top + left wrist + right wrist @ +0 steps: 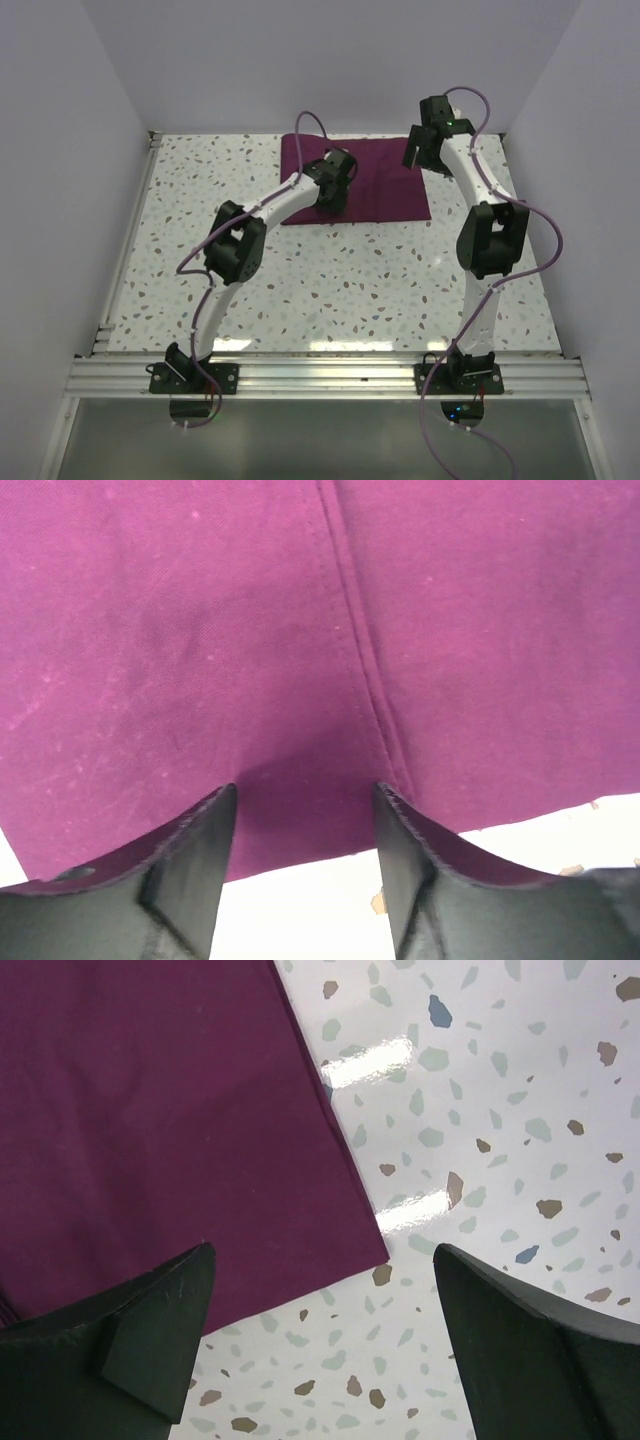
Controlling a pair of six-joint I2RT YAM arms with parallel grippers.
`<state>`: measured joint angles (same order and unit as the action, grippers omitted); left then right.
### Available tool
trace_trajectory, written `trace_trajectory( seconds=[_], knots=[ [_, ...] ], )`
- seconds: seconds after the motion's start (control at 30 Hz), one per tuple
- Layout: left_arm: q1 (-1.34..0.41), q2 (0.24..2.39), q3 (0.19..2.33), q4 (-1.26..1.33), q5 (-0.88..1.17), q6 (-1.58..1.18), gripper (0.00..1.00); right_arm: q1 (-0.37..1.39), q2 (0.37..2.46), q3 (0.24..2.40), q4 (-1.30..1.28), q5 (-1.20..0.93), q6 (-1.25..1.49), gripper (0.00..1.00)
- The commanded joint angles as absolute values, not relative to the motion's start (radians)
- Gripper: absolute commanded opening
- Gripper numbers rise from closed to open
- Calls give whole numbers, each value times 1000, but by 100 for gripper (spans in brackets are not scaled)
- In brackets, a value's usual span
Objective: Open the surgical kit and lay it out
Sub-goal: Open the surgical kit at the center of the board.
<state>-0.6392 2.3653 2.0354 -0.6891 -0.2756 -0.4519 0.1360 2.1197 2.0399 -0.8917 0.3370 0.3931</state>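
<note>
The dark purple cloth wrap of the surgical kit (375,185) lies folded flat at the far middle of the table. My left gripper (333,192) is open, low over the wrap's near edge; in the left wrist view (305,790) its fingertips straddle a seam (365,650) in the cloth (200,660). My right gripper (415,150) is open above the wrap's near right corner; in the right wrist view (320,1260) the cloth corner (375,1250) lies between its fingers. The steel tray and instruments are hidden.
The speckled terrazzo tabletop (330,290) spreads around the wrap. White walls close in the left, far and right sides. An aluminium rail (330,375) with both arm bases runs along the near edge.
</note>
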Motion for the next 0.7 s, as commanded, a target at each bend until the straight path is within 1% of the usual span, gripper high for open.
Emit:
trace_trajectory(
  seconds=[0.0,0.1,0.23,0.33,0.37,0.4,0.5,0.63,0.67],
  knots=[
    [-663,2330,2092,-675,-253,-456,62,133,2117,2026,-907,319,399,95],
    [-673,2350,2106,-673,-244,-460,66,132,2111,2010,-900,313,397,94],
    [-687,2385,2126,-675,-230,-471,69,132,2097,1983,-891,307,396,95],
    [-692,2405,2146,-701,-270,-482,69,133,2092,1973,-888,305,394,95],
    [-690,2410,2148,-704,-281,-483,66,132,2094,1971,-888,305,394,94],
    [-692,2411,2148,-709,-303,-483,59,132,2095,1971,-887,304,394,94],
    [-689,2419,2143,-726,-330,-495,41,130,2102,1976,-888,299,394,94],
    [-687,2425,2143,-729,-322,-492,40,129,2115,1982,-888,293,394,94],
    [-687,2425,2141,-729,-321,-492,35,129,2120,1985,-888,291,396,94]
  ],
)
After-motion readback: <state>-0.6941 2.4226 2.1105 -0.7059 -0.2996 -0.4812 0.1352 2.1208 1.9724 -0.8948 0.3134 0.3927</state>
